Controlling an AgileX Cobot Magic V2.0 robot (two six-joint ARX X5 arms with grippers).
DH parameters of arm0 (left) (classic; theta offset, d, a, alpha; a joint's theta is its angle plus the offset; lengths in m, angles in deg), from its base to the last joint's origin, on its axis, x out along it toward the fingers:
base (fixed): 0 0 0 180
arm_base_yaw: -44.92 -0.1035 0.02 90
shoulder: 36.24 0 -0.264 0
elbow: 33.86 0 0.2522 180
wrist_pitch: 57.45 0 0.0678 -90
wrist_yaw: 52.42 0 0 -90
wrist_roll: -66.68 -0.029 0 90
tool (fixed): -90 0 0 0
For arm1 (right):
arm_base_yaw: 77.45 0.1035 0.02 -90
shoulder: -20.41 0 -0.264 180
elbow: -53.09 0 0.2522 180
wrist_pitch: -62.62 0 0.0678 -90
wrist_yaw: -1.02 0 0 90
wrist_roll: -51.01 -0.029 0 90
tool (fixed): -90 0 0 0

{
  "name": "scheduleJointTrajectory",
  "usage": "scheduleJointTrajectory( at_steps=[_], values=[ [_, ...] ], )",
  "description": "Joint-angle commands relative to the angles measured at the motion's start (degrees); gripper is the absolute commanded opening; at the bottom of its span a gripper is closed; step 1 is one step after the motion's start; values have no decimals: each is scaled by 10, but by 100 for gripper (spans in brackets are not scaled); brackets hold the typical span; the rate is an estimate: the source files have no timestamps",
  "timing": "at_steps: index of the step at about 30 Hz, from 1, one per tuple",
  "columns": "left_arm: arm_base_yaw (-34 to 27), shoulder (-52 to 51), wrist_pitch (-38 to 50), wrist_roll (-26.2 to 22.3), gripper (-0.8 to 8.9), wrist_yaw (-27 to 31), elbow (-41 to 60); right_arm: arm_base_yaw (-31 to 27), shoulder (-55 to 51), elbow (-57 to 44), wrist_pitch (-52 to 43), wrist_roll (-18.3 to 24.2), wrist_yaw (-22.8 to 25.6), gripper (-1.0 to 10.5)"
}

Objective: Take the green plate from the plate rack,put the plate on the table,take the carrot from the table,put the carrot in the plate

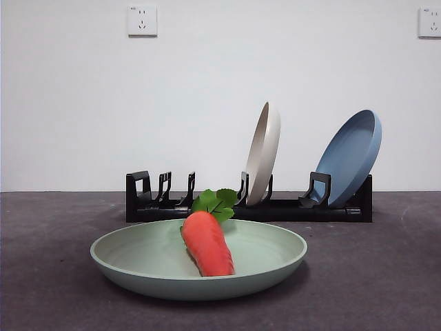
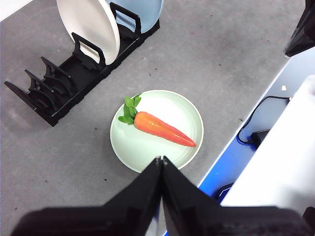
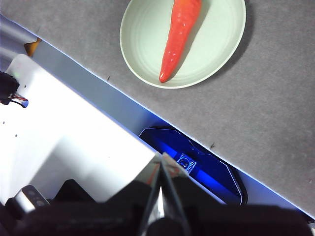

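The green plate (image 1: 138, 265) lies flat on the worktop (image 1: 386, 276), in front of the plate rack (image 1: 148, 200) and apart from it. The carrot (image 1: 207, 243) lies inside the plate, its dark green leaves toward the rack and its pointed tip toward the near rim; it rests across the plate's middle, its leaves reaching the raised edge.

In the rack stand two other plates: a cream-beige plate (image 1: 265, 152), nearly upright in a middle slot, and a blue plate (image 1: 351, 155), leaning back at the end slot. The remaining slots (those at the other end) hold nothing.

The left gripper (image 2: 161, 160) hangs high and well short of the green plate, its jaws pressed together and holding nothing. The right gripper (image 3: 161, 160) is off past the worktop's edge, over a white surface and a blue-lit device (image 3: 197, 167); its jaws also appear closed and empty, though glare blurs their tips.

Two white wall sockets (image 1: 142, 21) sit on the back wall; small marks on them are too tiny to read.
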Motion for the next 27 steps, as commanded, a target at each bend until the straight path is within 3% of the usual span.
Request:
scheduleJointTrajectory(
  at_steps=[1,5,9,11,15,18,22,27],
  values=[
    [-1,-2,4,1,-4,4,1,1,-2,1,-2,5,2,1],
    [-10,-4,50,-18,-4,48,1,1,-2,1,-2,5,2,2],
    [-100,-20,178,-84,-3,109,8,1,-2,1,-2,5,2,1],
    [-172,-32,263,-118,-3,84,25,1,-2,1,-2,5,2,2],
    [-344,-85,440,-170,-3,-69,108,1,-2,1,-2,5,2,1],
    [-460,-145,566,-175,-3,-154,210,1,-2,1,-2,5,2,1],
    [-566,-236,665,-175,-3,-163,358,1,-2,1,-2,5,2,2],
    [-638,-335,676,-162,-3,-162,511,1,-2,1,-2,5,2,2]
  ],
)
